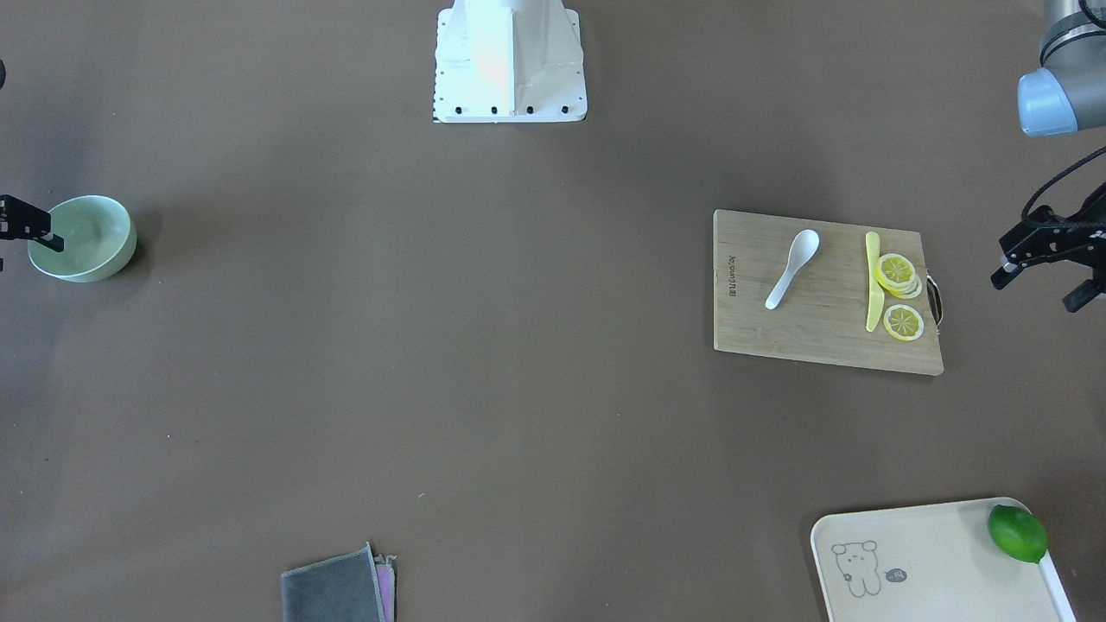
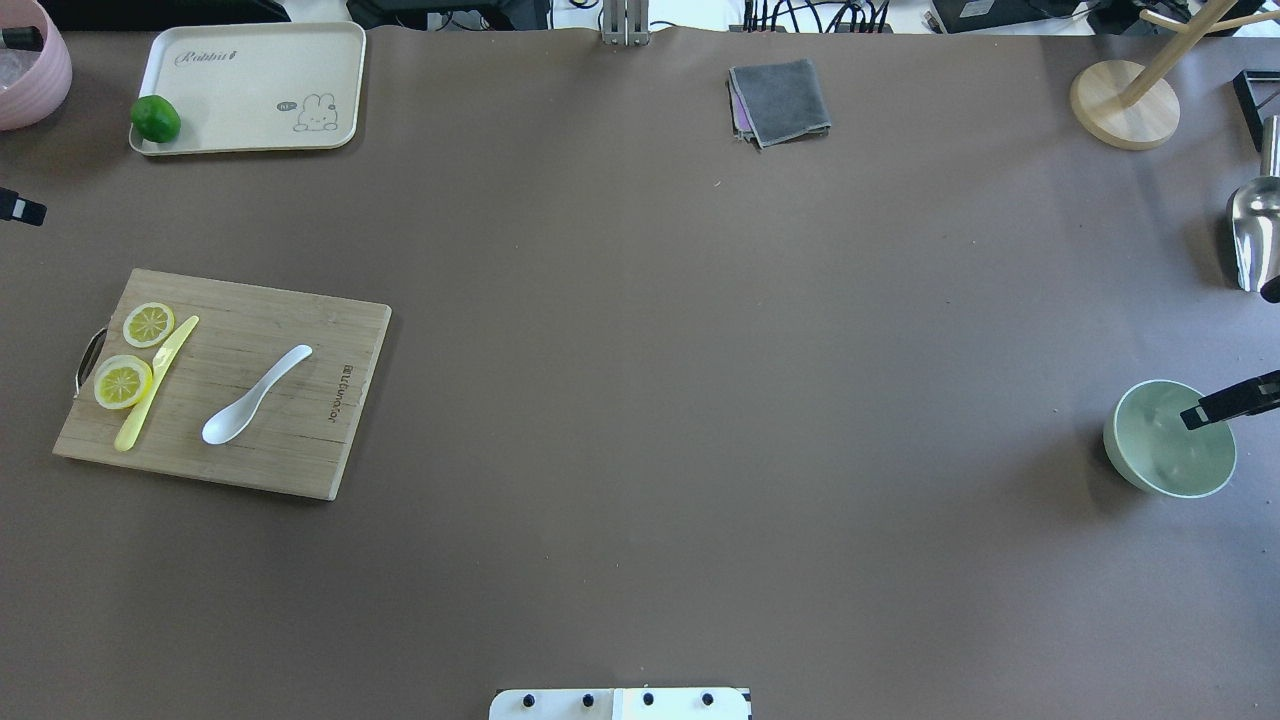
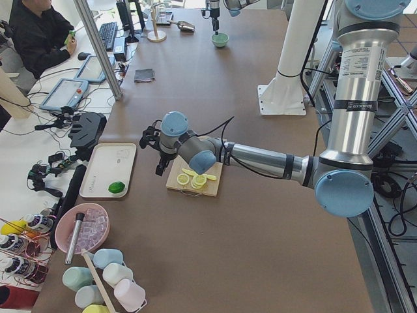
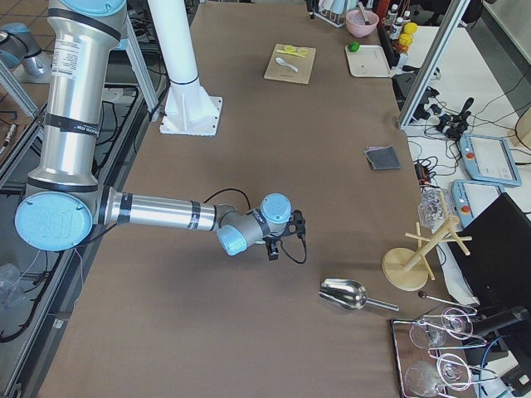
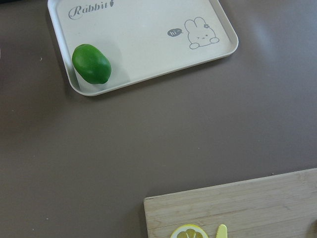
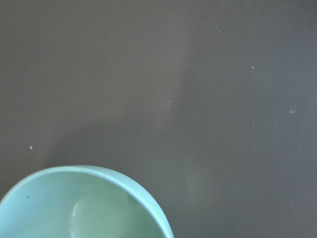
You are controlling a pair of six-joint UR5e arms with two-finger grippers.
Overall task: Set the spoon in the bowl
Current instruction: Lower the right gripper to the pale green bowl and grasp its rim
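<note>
The spoon (image 2: 255, 395) lies at the left of the table (image 2: 640, 400), on a wooden cutting board (image 2: 300, 440). Its scoop points near and left, and its handle runs far and right. It touches nothing but the board. A slim yellow knife (image 2: 155, 385) and lemon slices (image 2: 122, 381) lie just left of it, apart from it.

The spoon looks glossy and rigid, so I judge it light, stiff and slippery, and liable to chip if dropped. The handle is probably the best place to take hold, with the jaws set across its width near the middle. The deep, rounded scoop would likely slide out of a pinch.

The left pincer (image 1: 1041, 289) hangs above the table beyond the board's left, handled end. Its fingers are spread and there is nothing between them.

The bowl (image 2: 1170, 440) sits near the right edge of the table, well apart from the spoon, upright and seemingly empty. The right pincer (image 2: 1225, 403) hovers over the bowl's right rim. Only one finger shows, but it is spread wide.

Far left, a cream tray (image 2: 250, 90) holds a lime (image 2: 156, 118). A folded grey cloth (image 2: 780, 100) lies at the far edge.
</note>
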